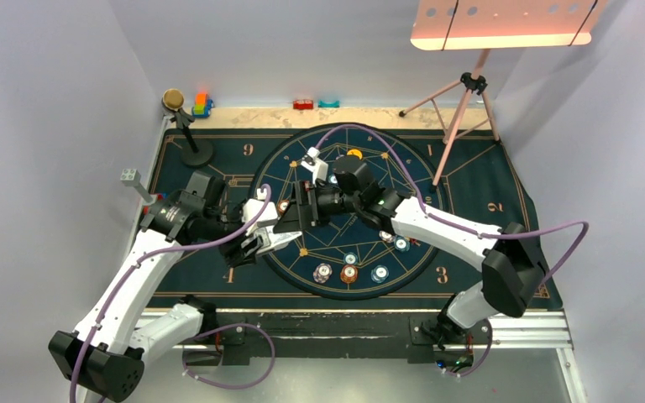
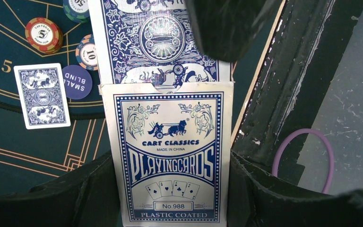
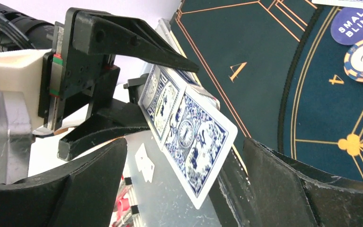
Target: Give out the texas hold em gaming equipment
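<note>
My left gripper is shut on a blue-white playing card box, held above the mat's near left part. A patterned-back card sticks out of the box's open end. My right gripper is open, its jaws wide on either side of that protruding card without touching it. One card lies face down on the mat beside a blue small blind button and several chips. More chips sit near the mat's front.
The big rectangular dark mat covers the table. An orange disc lies at its far side. Toy blocks line the back edge. A stand is at back left, a tripod at back right, and the black table rail is just right of the box.
</note>
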